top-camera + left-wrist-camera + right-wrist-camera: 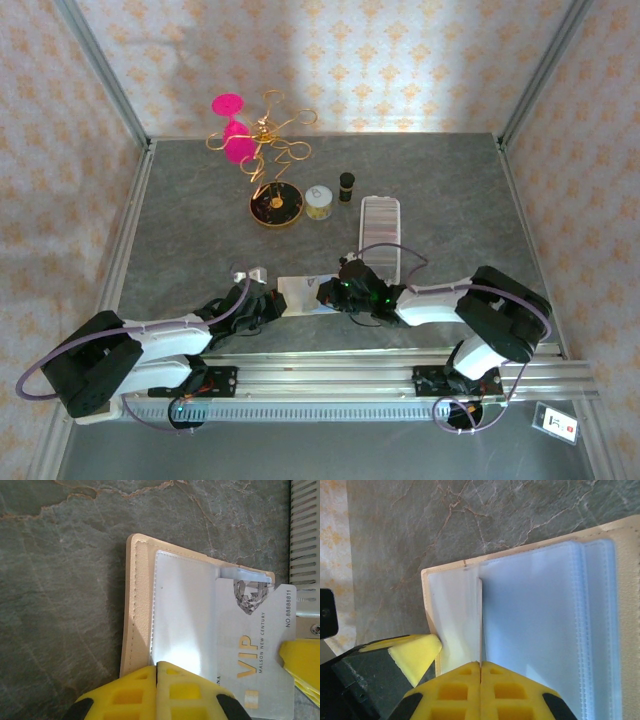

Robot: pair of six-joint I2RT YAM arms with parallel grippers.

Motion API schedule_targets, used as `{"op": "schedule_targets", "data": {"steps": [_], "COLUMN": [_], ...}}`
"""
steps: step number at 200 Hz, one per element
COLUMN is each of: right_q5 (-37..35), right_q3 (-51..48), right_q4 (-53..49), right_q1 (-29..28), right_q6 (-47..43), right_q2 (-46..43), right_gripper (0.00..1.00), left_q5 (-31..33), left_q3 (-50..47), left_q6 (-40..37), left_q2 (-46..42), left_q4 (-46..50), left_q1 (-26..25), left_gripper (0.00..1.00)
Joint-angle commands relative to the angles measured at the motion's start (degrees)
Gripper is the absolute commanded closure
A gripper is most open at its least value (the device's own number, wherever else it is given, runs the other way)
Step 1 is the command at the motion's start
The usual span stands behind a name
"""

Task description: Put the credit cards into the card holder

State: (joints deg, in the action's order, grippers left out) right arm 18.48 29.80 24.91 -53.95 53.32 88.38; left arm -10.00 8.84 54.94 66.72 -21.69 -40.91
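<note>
Left hand and right hand, top view: they meet over the card holder, which lies open on the counter.
Left wrist: fingers together, pinching a holder sleeve. VIP card is partway in and reads "VIP", "MALSON NEW CENTURY", "NO.88888811".
Right wrist: fingers together, apparently on that card's edge.
Insertion looks unfinished; can't tell about a second card.

Papered booth, grey table
Walls cream, orange floral print; metal posts at corners; bright patch on back wall; table veined grey.
</note>
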Motion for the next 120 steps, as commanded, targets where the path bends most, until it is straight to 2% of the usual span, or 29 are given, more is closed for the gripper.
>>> {"op": "schedule_targets", "data": {"steps": [1, 49, 120], "right_q5": [1.9, 1.3, -0.8], "right_q3": [1.1, 1.9, 2.5], "right_q4": [-1.7, -4.7, -2.5], "right_q1": [-0.3, -0.2, -0.2], "right_q6": [-1.0, -1.9, 0.1], "right_q2": [1.5, 2.7, 3.3], "right_gripper": [1.00, 0.95, 1.00], "left_q5": [0.6, 0.7, 1.0], "left_q3": [-1.2, -1.3, -1.7], "left_q6": [-0.9, -1.0, -0.8], "left_q2": [-0.5, -1.0, -2.1], "left_q4": [2.3, 2.6, 3.2], "left_q1": [-0.5, -0.5, -0.5], "left_gripper": [1.00, 1.00, 1.00]}}
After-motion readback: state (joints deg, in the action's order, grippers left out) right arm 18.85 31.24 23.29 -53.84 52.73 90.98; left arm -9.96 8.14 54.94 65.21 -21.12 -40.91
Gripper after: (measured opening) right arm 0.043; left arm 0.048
